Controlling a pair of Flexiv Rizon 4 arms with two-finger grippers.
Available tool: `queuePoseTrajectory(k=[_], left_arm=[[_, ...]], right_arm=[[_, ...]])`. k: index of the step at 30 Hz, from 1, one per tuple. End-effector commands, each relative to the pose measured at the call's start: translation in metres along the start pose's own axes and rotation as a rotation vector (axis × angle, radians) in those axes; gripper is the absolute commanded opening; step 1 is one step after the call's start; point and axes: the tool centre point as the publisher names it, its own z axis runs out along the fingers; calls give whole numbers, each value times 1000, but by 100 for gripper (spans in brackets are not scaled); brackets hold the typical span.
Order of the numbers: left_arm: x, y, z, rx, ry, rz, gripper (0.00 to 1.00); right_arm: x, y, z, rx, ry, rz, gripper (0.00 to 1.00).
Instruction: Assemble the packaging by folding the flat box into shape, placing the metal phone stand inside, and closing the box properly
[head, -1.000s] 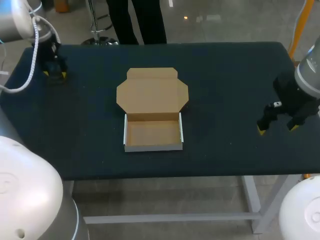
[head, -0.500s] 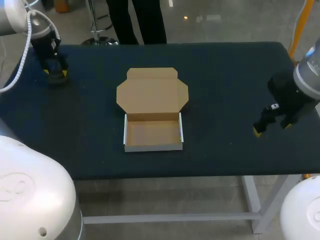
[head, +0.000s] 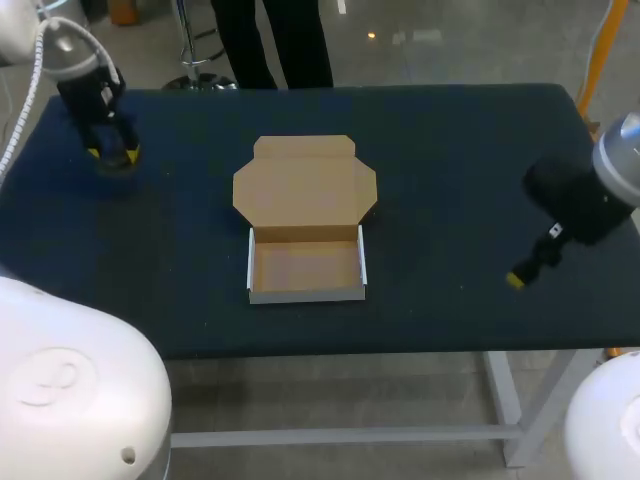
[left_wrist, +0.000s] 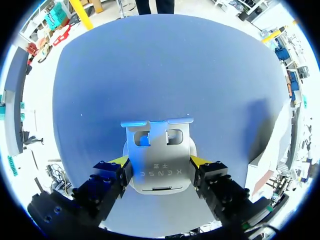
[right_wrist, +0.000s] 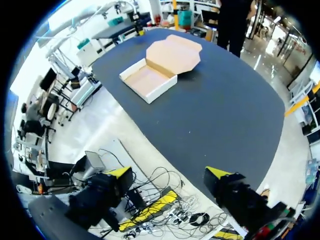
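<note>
A cardboard box (head: 305, 268) sits folded into a tray at the table's middle, its lid (head: 305, 185) lying open and flat behind it. It also shows far ahead of my right gripper as the box (right_wrist: 149, 79), with nothing in it. The metal phone stand (left_wrist: 159, 160), a silver plate with two cut-outs, sits between the fingers of my left gripper (left_wrist: 160, 161), whose yellow tips press on its two sides. That left gripper (head: 111, 152) is low over the table's far left corner. My right gripper (right_wrist: 169, 172) stands wide open and bare; it (head: 528, 268) hangs near the table's front right.
The dark blue table (head: 450, 150) carries nothing else. Its front edge (right_wrist: 165, 150) runs close ahead of my right gripper, with floor and cables beyond.
My right wrist has turned and tilted, so only one yellow tip shows from above now. The left gripper has shifted slightly towards the front. The box has not moved.
</note>
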Motion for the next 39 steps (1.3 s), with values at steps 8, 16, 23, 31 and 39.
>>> queuePoseTrajectory(k=[8,16,23,31,39], left_arm=[[28,66,-13,96,-32,23,0],[38,85,-15,80,-16,35,0],[46,94,-15,66,-13,44,0],[56,101,-18,57,-23,55,0],[65,105,-18,54,-31,63,0]], right_arm=[[19,3,40,-442,15,-116,100],[20,20,51,-507,12,-156,100],[24,32,59,-528,26,-210,100],[22,31,66,-502,28,-242,100],[19,31,76,-429,5,-261,100]])
